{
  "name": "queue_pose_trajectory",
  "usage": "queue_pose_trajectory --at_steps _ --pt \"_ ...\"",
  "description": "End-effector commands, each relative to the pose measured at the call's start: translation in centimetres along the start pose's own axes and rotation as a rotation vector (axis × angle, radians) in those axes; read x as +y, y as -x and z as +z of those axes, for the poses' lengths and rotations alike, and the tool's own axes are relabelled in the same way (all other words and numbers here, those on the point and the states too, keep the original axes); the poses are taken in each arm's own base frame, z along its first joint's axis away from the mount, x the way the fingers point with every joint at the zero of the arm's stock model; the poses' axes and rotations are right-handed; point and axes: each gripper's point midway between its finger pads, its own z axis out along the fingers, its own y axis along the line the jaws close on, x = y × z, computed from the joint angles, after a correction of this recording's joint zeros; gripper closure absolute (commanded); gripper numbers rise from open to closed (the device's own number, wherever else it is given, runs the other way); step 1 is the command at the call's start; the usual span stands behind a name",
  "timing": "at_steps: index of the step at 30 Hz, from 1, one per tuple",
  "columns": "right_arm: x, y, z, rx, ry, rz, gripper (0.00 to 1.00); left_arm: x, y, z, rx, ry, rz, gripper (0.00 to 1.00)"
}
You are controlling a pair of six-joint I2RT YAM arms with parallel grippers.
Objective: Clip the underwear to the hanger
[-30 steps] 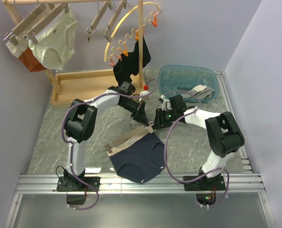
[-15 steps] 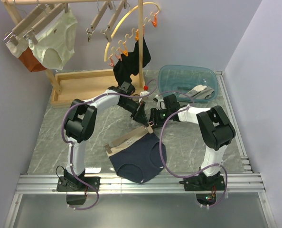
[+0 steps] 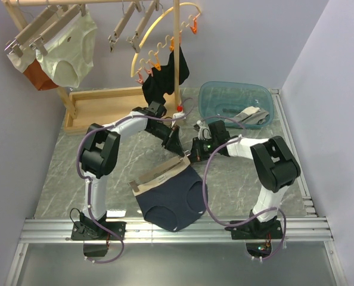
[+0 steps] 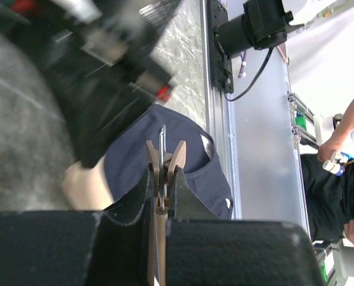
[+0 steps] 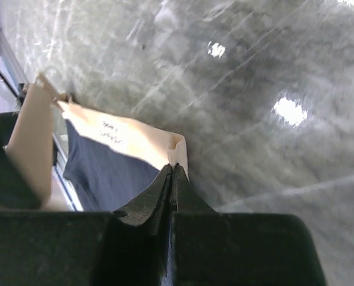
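Observation:
The navy underwear with its beige waistband lies on the near middle of the table. The light-wood hanger lies slanted along that waistband. My left gripper is shut on the hanger's wooden clip at the bar's right end, and navy fabric shows behind the clip. My right gripper sits just right of it. In the right wrist view its fingertips are pressed together on the waistband's corner. The hanger's hook is hidden.
A blue plastic basin holding a grey item stands at the back right. A wooden tray lies at the back left. Above hang cream briefs, a yellow hanger with orange pegs and a black garment beside a wooden pole.
My right gripper moved left to the hanger's end and closed on the waistband corner. The hanger and underwear shifted slightly left; the left gripper kept its grip.

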Motion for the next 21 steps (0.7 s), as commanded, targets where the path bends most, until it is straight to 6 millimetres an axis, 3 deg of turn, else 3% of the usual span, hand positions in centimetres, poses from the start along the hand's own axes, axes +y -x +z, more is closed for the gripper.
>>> queue_pose_trajectory --at_steps 1,12,21 --pt "2.4 1.9 -2.0 -0.098 0.072 -0.084 1.0 -0.8 1.6 -1.5 -0.048 -0.001 0.051 1.0" --pt "4.2 1.4 -4.1 -0.163 0.108 -0.176 1.0 0.2 1.9 -3.0 -0.088 0.044 0.047 1.0" --pt "4.5 0.9 -4.8 -0.183 0.109 -0.214 1.0 0.1 1.8 -3.0 -0.087 0.044 0.051 1.0"
